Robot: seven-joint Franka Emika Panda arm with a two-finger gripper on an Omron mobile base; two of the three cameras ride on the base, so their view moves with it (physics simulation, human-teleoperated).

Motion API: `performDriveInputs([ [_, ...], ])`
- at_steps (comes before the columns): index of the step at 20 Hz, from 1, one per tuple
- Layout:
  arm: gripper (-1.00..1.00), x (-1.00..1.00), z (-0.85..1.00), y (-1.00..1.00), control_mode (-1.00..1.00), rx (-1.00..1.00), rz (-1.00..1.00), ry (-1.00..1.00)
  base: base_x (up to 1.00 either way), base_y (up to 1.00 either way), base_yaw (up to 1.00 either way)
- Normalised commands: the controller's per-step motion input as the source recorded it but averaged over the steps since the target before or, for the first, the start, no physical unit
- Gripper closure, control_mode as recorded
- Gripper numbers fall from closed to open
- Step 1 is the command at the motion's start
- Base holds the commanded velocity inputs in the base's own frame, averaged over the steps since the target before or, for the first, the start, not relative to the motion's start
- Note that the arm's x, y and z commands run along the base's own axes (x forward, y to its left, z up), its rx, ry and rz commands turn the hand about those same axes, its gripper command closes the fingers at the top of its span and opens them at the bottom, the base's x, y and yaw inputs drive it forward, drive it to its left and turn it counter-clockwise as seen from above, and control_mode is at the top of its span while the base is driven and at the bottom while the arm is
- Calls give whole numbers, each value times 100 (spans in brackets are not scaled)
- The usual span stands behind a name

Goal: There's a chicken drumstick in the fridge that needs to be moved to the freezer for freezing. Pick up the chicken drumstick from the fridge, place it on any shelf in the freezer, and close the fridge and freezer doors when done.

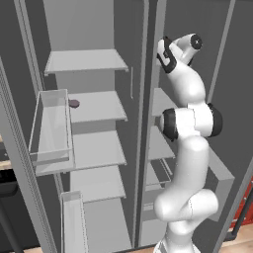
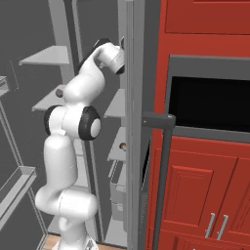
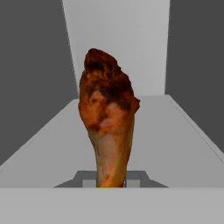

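The chicken drumstick (image 3: 107, 118), browned and reddish, fills the middle of the hand view, thick end far and thin bone end near. That thin end sits between the fingertips of my gripper (image 3: 111, 178), which is shut on it. Below and beyond it runs a pale grey fridge shelf (image 3: 175, 144) with a white back wall. In the left base view my hand (image 1: 170, 54) reaches high into the right compartment, past the centre post (image 1: 146, 123). From the right base view the wrist (image 2: 110, 53) disappears behind the open fridge door's edge (image 2: 131, 122); the fingers are hidden there.
The freezer compartment on the left stands open with several bare shelves (image 1: 94, 106) and a small dark item (image 1: 74, 104) on one. Its door carries clear bins (image 1: 49, 123). Red cabinets and a dark oven (image 2: 210, 97) stand on the right.
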Motion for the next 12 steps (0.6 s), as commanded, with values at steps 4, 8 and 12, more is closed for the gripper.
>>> performDriveInputs([
  [4,100,33,-27,0,-100,0,0,3,0,0,0],
  [8,100,27,-46,0,-100,0,0,1,0,0,0],
  [12,100,15,-52,0,-100,0,0,0,0,0,0],
])
